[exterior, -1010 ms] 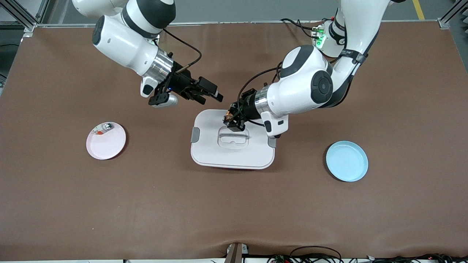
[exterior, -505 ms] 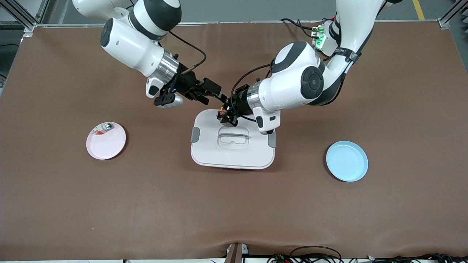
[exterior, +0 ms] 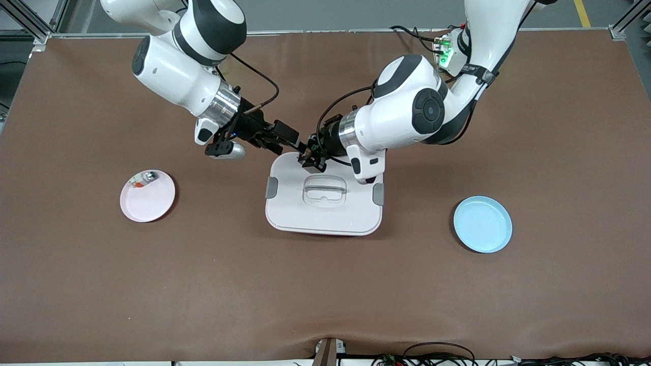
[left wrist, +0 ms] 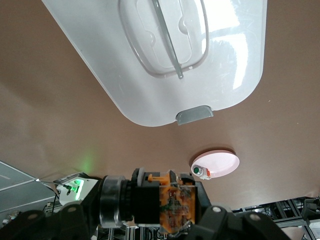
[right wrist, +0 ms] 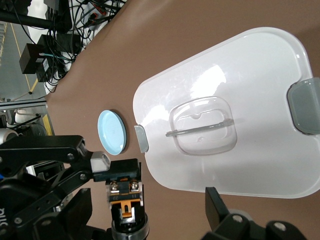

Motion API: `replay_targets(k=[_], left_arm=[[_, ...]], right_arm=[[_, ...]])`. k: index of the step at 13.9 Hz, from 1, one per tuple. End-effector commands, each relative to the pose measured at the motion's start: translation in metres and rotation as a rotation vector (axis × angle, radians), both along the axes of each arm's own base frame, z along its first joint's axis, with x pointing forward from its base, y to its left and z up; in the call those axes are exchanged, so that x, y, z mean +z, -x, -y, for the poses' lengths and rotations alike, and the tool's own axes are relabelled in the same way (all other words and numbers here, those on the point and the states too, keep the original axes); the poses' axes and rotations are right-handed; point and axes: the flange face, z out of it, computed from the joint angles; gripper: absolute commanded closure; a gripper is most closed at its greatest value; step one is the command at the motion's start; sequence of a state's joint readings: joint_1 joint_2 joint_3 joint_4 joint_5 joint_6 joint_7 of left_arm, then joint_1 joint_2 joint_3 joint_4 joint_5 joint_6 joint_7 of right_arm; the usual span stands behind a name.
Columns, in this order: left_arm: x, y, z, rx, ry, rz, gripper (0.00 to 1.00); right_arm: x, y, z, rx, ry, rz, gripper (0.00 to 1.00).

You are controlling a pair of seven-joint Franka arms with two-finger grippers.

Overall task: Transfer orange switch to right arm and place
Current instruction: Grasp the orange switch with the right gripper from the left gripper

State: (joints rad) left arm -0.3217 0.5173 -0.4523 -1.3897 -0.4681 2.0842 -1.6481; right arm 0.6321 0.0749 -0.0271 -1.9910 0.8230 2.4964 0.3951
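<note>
We see the orange switch [exterior: 305, 152] pinched in the left gripper [exterior: 308, 156], over the white lidded box's [exterior: 323, 211] edge nearest the arms. Right gripper [exterior: 296, 143] fingers spread wide, flanking the switch w/o touching.

Bright, even overhead light; soft shadows; glare on the white lid [right wrist: 260, 95] (wrist views).

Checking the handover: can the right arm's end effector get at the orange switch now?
Probably yes: the left end effector holds the orange switch up over the white lidded box, and the open right end effector is already beside it, unobstructed.
</note>
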Motion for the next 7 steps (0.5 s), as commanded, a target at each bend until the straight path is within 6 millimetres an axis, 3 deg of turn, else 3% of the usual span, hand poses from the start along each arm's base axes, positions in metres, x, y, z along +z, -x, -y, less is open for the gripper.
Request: replay_targets(k=[1, 7], left_arm=[[0.006, 0.0, 0.005, 0.009, 0.018, -0.012, 1.0], [0.011, 0.002, 0.008, 0.006, 0.024, -0.005, 1.0]], right_arm=[[-0.004, 0.004, -0.007, 0.004, -0.014, -0.012, 0.0], [-0.008, 0.009, -0.02, 0.02, -0.011, -0.014, 0.0]])
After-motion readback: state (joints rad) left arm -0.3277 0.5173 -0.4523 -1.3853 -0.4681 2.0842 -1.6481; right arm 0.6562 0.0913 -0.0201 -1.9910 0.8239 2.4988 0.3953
